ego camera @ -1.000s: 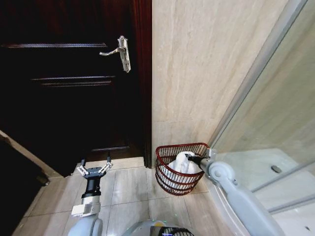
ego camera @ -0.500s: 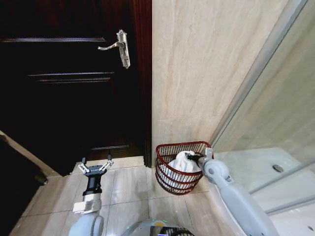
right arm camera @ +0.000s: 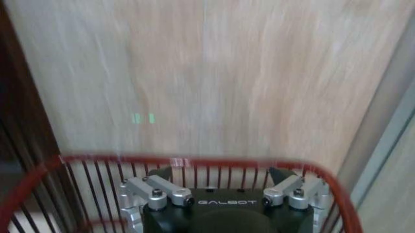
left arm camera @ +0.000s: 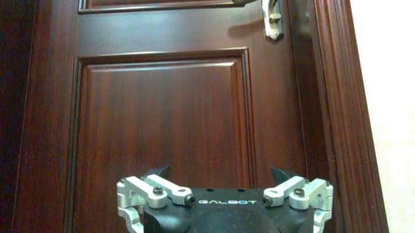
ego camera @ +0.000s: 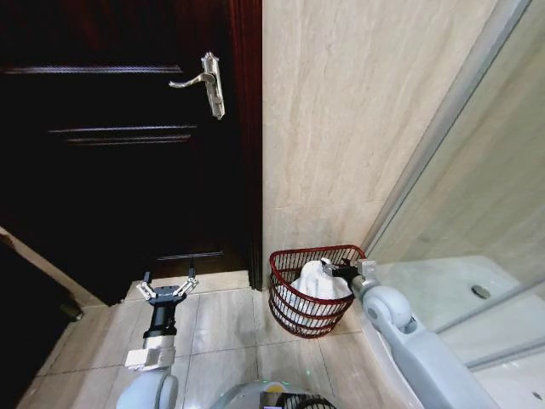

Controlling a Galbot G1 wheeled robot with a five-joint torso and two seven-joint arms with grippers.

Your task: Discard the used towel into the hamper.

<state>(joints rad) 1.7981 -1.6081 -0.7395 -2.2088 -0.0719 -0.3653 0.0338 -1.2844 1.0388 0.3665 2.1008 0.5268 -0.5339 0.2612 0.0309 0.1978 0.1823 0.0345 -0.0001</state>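
Release step, by the look of it. White towel [ego camera: 317, 280] bunched in the hamper [ego camera: 289, 307], piled into a peak poking just above the red rim. Right claw [ego camera: 339, 272] at the hamper's rim on the shower side, touching or just beside the towel's upper fold; from the right wrist view, fingers spread wide over the hamper [right arm camera: 77, 160], nothing pinched between them — so open and letting go. Towel itself hidden under the claw body [right arm camera: 227, 199] there.

Left claw [ego camera: 168, 290] parked low, well apart from the hamper, on the door side, fingers splayed open and empty; in its wrist view the left claw [left arm camera: 224, 204] faces the dark wooden door [left arm camera: 162, 121].

Hamper upright on the tiled floor [ego camera: 221, 328], tucked in the corner against the beige wall [ego camera: 358, 128], mouth facing up, long axis vertical, tapering toward the base. Towel heaped with its peak pointing up, more lump than strip — no clear long axis.

Judged nearly done: next calls for lifting the right claw straight up and clear of the rim without snagging a fold and dragging the towel back out.
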